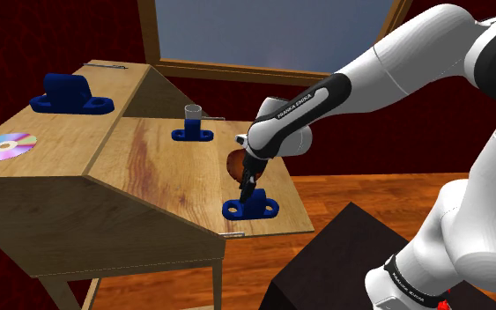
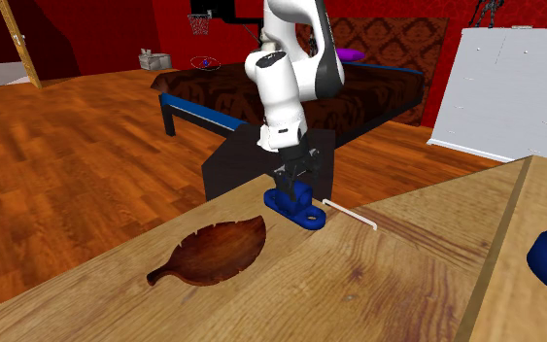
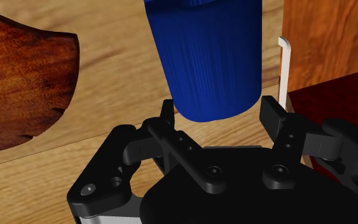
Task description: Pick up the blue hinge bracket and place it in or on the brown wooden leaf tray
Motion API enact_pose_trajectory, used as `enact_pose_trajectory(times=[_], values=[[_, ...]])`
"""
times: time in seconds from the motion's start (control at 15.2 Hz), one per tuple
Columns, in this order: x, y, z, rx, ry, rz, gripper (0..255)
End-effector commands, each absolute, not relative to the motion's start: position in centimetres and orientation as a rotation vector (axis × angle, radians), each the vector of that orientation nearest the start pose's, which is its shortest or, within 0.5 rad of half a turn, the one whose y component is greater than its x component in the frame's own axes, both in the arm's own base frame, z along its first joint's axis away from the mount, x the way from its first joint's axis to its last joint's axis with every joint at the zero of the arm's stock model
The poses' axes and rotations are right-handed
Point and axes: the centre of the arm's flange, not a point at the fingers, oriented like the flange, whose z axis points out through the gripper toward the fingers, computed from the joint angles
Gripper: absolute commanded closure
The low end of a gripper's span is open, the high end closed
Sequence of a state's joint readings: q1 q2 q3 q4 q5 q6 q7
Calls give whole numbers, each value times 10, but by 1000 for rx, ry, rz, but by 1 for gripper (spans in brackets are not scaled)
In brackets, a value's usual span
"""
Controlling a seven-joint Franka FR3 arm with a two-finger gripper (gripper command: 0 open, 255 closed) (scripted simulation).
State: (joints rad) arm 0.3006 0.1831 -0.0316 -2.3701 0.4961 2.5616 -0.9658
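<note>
The blue hinge bracket [image 1: 249, 207] rests on the desk's fold-out wooden flap [image 1: 166, 176], near the flap's front corner. My gripper [image 1: 248, 189] comes down on it from above, and its fingers are open just above the bracket's upright [image 3: 209, 57], straddling it, not yet clasping it. The same pose appears in the second exterior view, with the gripper [image 2: 295, 185] over the bracket [image 2: 296, 206], whose base still touches the wood. The brown wooden leaf tray [image 2: 218, 251] lies flat on the flap just beside the bracket; in the shoulder view the tray [image 1: 234, 163] is partly hidden behind my hand.
Two more blue brackets [image 1: 191, 135] [image 1: 70, 92] stand farther back, with a grey cup [image 1: 193, 111] behind the nearer one. A shiny disc [image 1: 3, 146] lies on the desk top. A thin white handle [image 2: 349, 212] runs along the flap's edge by the bracket.
</note>
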Motion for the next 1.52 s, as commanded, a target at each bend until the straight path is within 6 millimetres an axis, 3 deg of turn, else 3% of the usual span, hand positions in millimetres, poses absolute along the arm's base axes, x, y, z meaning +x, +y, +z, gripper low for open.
enact_pose_trajectory(times=[0.0, 1.39, 1.45], values=[[491, 128, 248, -2652, -1151, -144, 255], [491, 128, 348, -2652, -1151, -144, 255], [502, 120, 351, -2652, -1151, -144, 255]])
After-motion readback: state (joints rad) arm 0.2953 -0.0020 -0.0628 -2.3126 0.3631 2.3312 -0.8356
